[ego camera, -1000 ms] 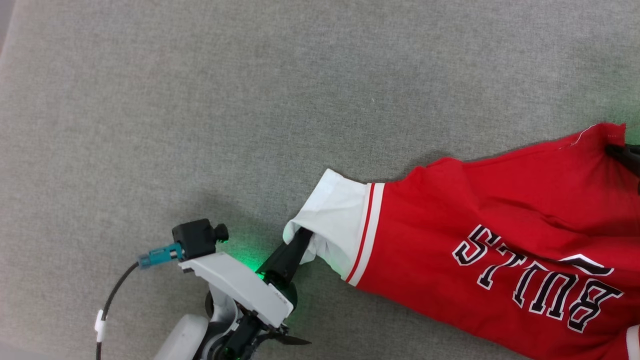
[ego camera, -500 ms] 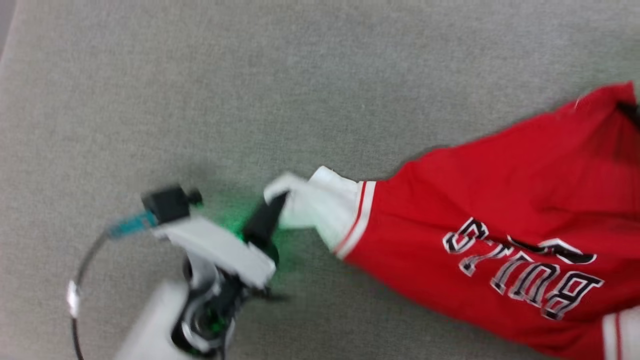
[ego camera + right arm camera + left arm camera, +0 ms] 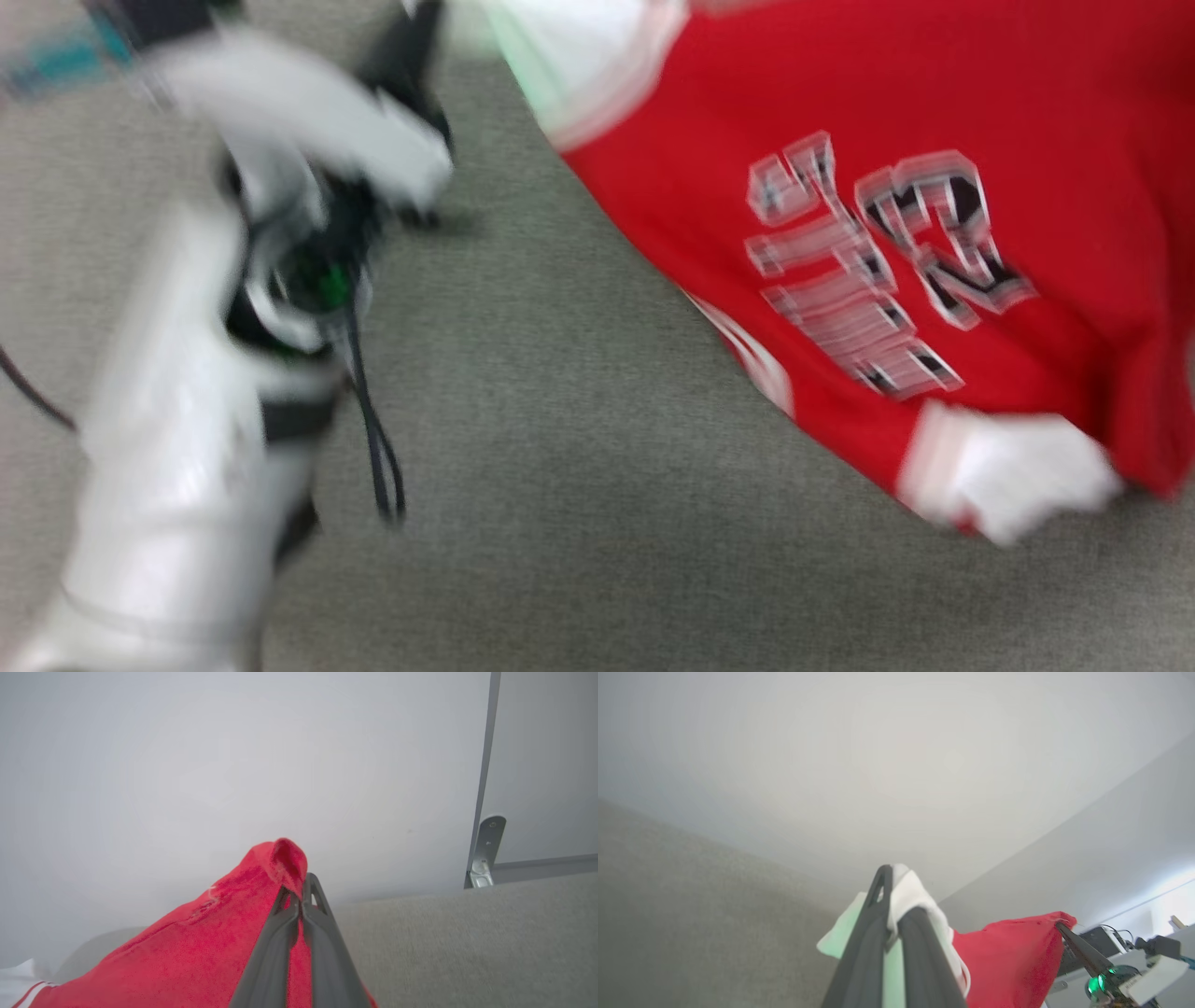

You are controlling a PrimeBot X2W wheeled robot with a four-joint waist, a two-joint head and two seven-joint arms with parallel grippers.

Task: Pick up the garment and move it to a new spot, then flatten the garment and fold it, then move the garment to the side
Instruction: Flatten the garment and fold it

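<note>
Left tool (image 3: 896, 889) is clamped tight on the cuff of a white sleeve (image 3: 920, 896) of the garment (image 3: 1013, 961) — cloth bunched in the closed jaws, no gap. Right tool (image 3: 299, 889) is likewise pinched closed on a red edge of the garment, with fabric peaking just above its tips. In the left wrist view that tool shows at far right, gripping the red corner. The garment spans between the two tools, held up off the grey worktop (image 3: 467, 942), with a pale wall (image 3: 187, 765) behind.

Head view is heavily motion-blurred. The red body takes the upper right, black-and-white lettering and number facing the camera. A second white sleeve (image 3: 1018, 476) hangs at lower right — cannot tell if it touches the worktop. The left arm's pale forearm (image 3: 177, 485) runs up the left side, its tool at the top edge by the upper sleeve.
</note>
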